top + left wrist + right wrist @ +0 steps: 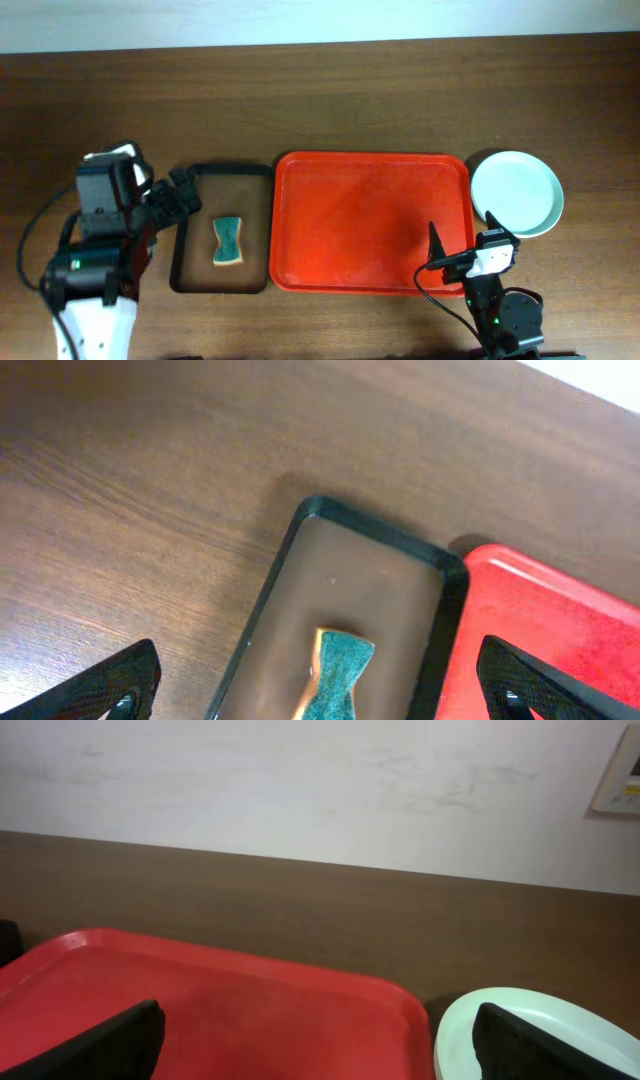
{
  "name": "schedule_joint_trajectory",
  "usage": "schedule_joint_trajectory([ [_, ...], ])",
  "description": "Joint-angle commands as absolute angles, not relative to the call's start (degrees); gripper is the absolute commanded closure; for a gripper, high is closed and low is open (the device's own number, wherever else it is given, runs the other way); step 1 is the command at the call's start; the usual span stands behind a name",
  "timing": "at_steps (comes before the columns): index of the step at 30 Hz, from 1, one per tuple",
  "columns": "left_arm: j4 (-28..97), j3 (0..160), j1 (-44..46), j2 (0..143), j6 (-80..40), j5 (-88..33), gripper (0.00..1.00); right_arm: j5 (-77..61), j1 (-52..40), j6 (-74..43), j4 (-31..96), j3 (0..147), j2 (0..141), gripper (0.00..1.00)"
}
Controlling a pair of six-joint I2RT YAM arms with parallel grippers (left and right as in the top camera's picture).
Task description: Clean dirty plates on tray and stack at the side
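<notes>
Plates [517, 192] sit in a stack on the bare wooden table [330, 100], just off the right edge of the red tray [371, 223], near its far right corner. From the overhead view the stack reads as one round white or very pale green dish, with a sliver of a darker rim showing at its far left edge; how many lie in the pile cannot be told. The right wrist view shows the same pale rim just beside the tray's rounded corner, with a narrow strip of table between them.

Nothing lies on the tray, whose red floor shows only dull scuffed patches. It lies lengthwise across the middle of the table. Touching or nearly touching its left edge is a smaller black tray [222, 228], narrow and shallow, holding a sponge [228, 241] with a teal face and a yellow layer beneath, pinched in at the waist. The sponge lies near the middle of the black tray.

The left gripper [185, 200] hovers at the black tray's left edge, and in its wrist view both dark fingertips are spread wide, with the sponge and the tray's far end between them. The right gripper [437, 248] is over the near right part of the red tray, fingers parted wide and holding nothing.
</notes>
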State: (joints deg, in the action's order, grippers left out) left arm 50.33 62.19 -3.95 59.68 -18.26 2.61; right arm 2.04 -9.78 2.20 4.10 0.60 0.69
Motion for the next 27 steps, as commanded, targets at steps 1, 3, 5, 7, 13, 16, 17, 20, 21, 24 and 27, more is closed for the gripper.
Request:
schedule_joint_trajectory([
  [1,50.15,59.66,-2.79,53.49,-18.85,2.81,0.01,1.54,-9.74,2.59,4.58,0.32,0.21,0.01],
  [3,49.54,55.35,-1.83,48.8,-18.87,2.81,0.01,1.54,-9.74,2.59,4.58,0.32,0.21,0.02],
  [5,39.53,48.14,-1.13,39.97,-18.83,2.85,0.01,1.54,-9.74,2.57,4.58,0.32,0.21,0.02],
  [7,28.29,42.44,-0.01,33.19,-18.85,2.79,0.01,1.54,-9.74,2.57,4.58,0.32,0.21,0.01],
  [13,-9.47,20.86,2.0,11.18,-18.85,1.08,0.01,1.54,-9.74,2.59,4.58,0.32,0.21,0.02],
  [16,-13.37,14.04,2.0,4.51,-18.85,1.06,0.01,1.54,-9.74,2.57,4.58,0.32,0.21,0.02],
  [17,-13.5,12.97,2.0,3.51,-18.85,1.08,0.01,1.54,-9.74,2.57,4.58,0.32,0.21,0.02],
  [20,-13.56,9.13,1.98,0.25,-18.85,1.08,0.01,1.54,-9.74,2.57,4.58,0.32,0.21,0.02],
  [21,-14.13,8.08,1.98,0.27,-18.85,1.08,0.01,1.54,-9.74,2.57,4.58,0.32,0.21,0.02],
  [24,-14.31,4.91,1.98,0.27,-18.85,1.13,0.01,1.54,-9.74,2.59,4.58,0.32,0.21,0.02],
  [27,-14.28,0.97,1.98,0.27,-18.85,1.1,0.01,1.54,-9.74,2.57,4.58,0.32,0.21,0.02],
])
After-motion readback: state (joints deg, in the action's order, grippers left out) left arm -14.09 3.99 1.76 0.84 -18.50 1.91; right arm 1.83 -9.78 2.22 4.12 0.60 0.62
